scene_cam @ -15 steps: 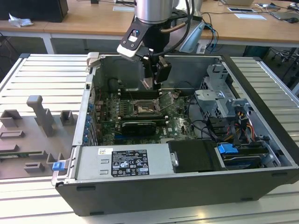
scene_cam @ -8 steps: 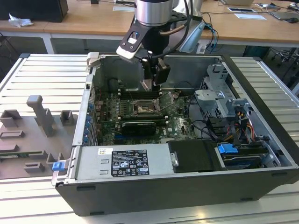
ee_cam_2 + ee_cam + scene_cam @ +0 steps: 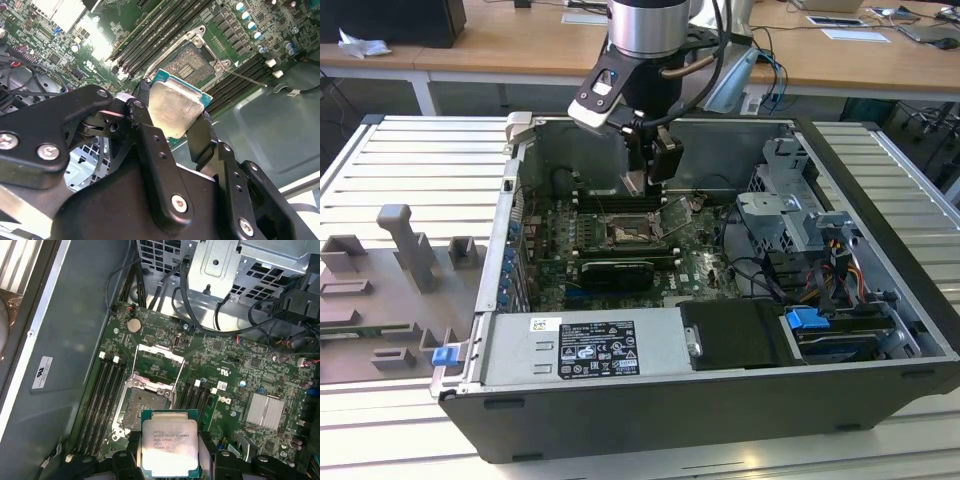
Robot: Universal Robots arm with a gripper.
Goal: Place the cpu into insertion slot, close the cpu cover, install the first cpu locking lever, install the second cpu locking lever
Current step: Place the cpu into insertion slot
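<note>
My gripper [image 3: 648, 168] hangs inside the open computer case, shut on the cpu [image 3: 634, 183], a flat silver-faced square chip. In both wrist views the cpu [image 3: 174, 106] [image 3: 169, 446] sits clamped by its edges between the two black fingers [image 3: 145, 102]. It is held in the air, apart from the board, a little above and to one side of the insertion slot [image 3: 143, 404] [image 3: 191, 62] [image 3: 624, 236]. The slot lies bare with its dark centre showing. The cpu cover [image 3: 160, 361] [image 3: 676, 214] is flipped open on its hinge. A thin locking lever [image 3: 246, 78] juts out beside the slot.
Long black memory slots [image 3: 107, 390] flank the socket on both sides. A black graphics card [image 3: 617, 272] lies in front of it, with the power supply [image 3: 585, 348] along the case's front wall. Cables and a metal drive cage [image 3: 790, 215] stand at the exterior view's right. Grey fixtures [image 3: 405, 250] sit on the table.
</note>
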